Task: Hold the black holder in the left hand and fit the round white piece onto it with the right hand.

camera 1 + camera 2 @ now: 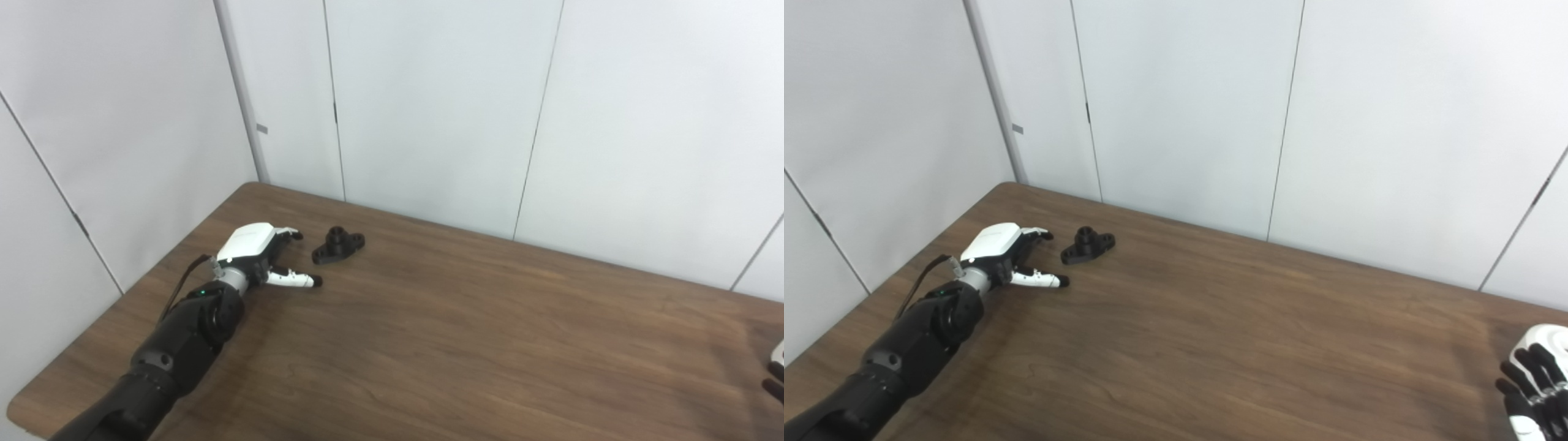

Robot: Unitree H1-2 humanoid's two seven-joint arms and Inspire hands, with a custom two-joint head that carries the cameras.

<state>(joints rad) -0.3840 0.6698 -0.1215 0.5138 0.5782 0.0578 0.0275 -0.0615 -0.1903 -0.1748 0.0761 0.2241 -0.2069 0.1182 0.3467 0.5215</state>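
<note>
The black holder, a small flanged block with a round boss, lies flat on the brown table near its far left corner. My left hand rests just left of the holder, open, thumb stretched toward it, a small gap between them. My right hand sits at the right edge of the right eye view with its dark fingers curled; only a sliver of the right hand shows in the left eye view. Whether it holds anything is hidden. The round white piece shows at the right hand's fingers in the right eye view.
White wall panels stand close behind the table's far edge and along its left side. The table's left front corner is rounded.
</note>
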